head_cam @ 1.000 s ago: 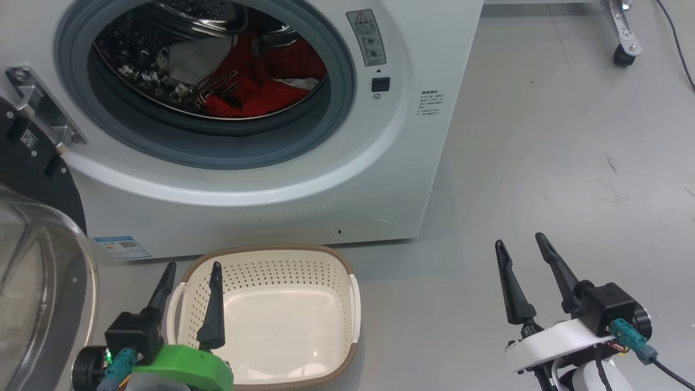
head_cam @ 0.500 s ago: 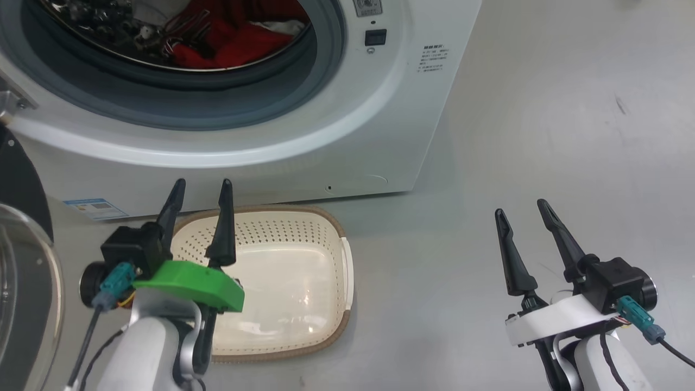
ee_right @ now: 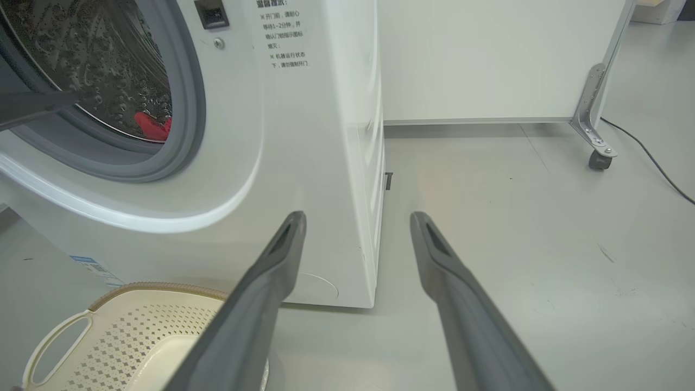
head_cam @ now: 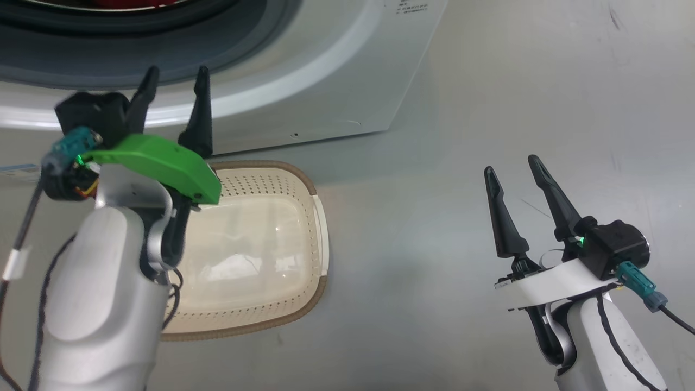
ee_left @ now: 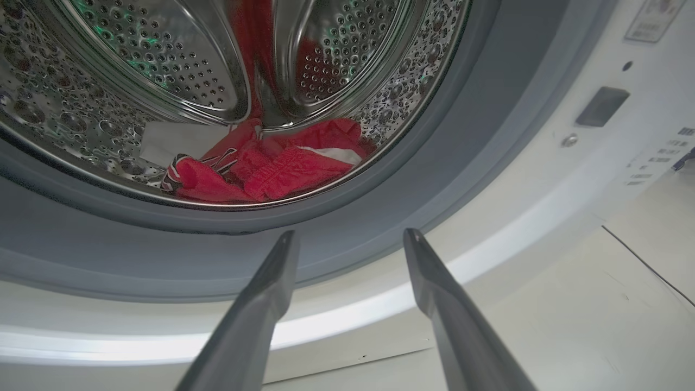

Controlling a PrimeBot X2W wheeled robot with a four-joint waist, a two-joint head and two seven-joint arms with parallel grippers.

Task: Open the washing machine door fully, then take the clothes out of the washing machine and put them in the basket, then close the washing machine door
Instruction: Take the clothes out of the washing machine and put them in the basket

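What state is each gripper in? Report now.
Left gripper: open, holding nothing, pointing at the clothes in the washing machine.
Right gripper: open, holding nothing, above the floor.

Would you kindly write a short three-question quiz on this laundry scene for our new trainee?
1. True or false: the left tool and the right tool are both open.
2. Where are the clothes? A: in the drum. B: in the left tool. C: in the right tool.
3. What does the basket hold?
Key: 1 true; 2 A; 3 nothing.
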